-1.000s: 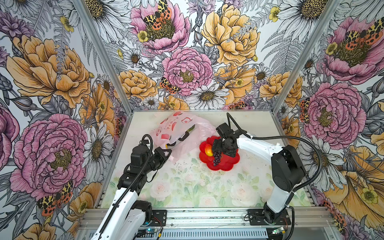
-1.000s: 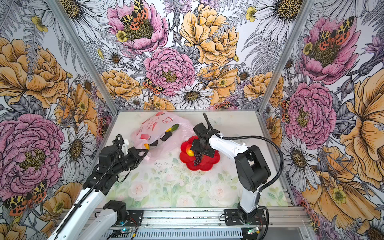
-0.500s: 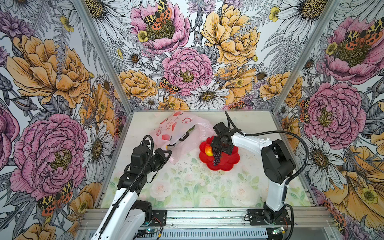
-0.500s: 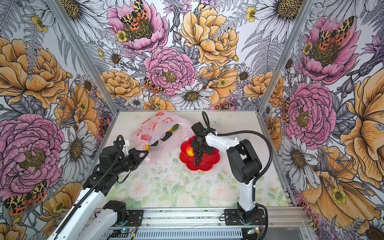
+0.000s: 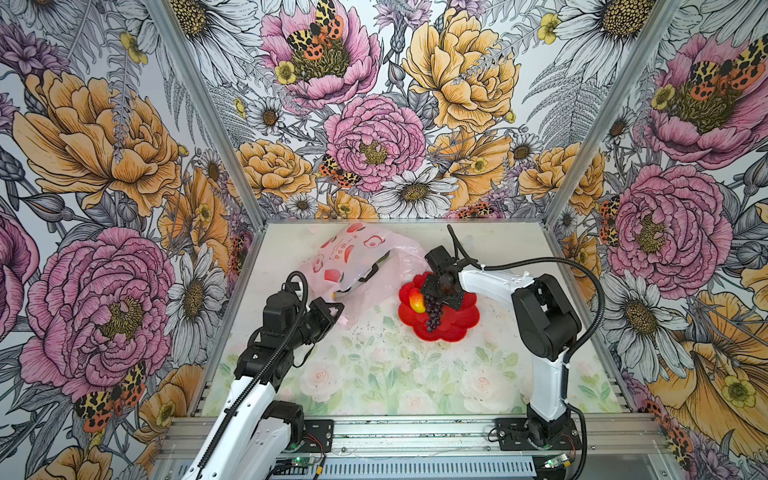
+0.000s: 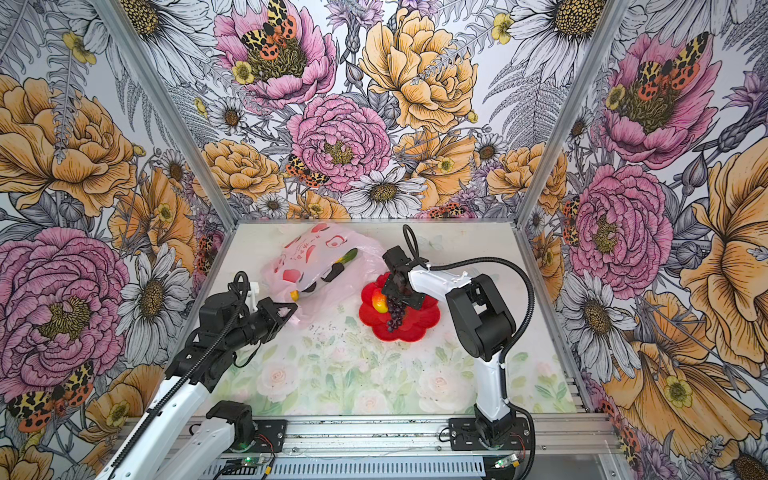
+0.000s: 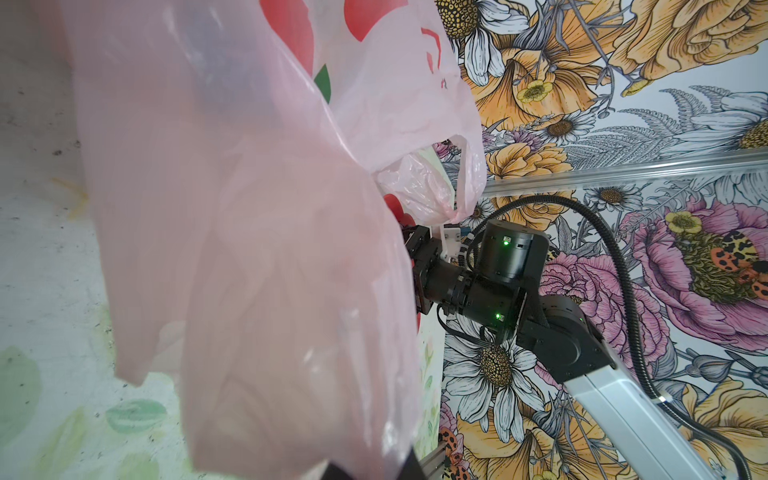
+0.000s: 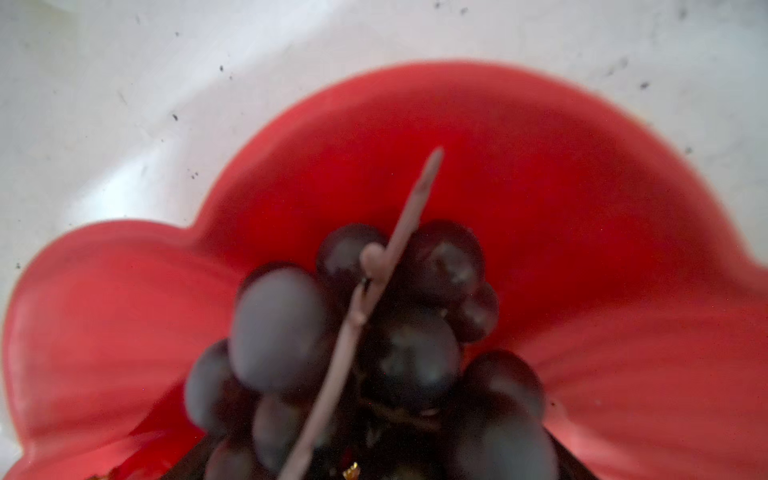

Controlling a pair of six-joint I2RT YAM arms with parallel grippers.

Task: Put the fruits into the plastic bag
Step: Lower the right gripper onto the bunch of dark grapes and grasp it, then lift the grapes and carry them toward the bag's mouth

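Note:
The pink plastic bag (image 5: 357,266) (image 6: 316,257) lies at the back left, and my left gripper (image 5: 338,309) (image 6: 293,307) is shut on its near edge; the film (image 7: 249,208) covers about half of the left wrist view. Inside the bag show a green-orange mango (image 6: 348,257), a yellow fruit (image 6: 294,296) and a dark shape (image 6: 332,272). A purple grape bunch (image 5: 432,311) (image 6: 395,316) (image 8: 374,353) and a red-yellow peach (image 5: 417,301) (image 6: 379,302) lie on the plate. My right gripper (image 5: 434,296) (image 6: 395,296) sits low over the bunch's stem end, jaws wide on either side of it.
The red flower-shaped plate (image 5: 457,326) (image 6: 419,326) (image 8: 540,187) sits right of the bag, its rim near the bag's loose film. The right arm's elbow (image 5: 544,316) stands just right of the plate. Patterned walls close in the back and both sides.
The right arm's elbow has swung in toward the plate, and its gripper has settled lower onto the grape bunch. The left gripper and the bag have stayed put.

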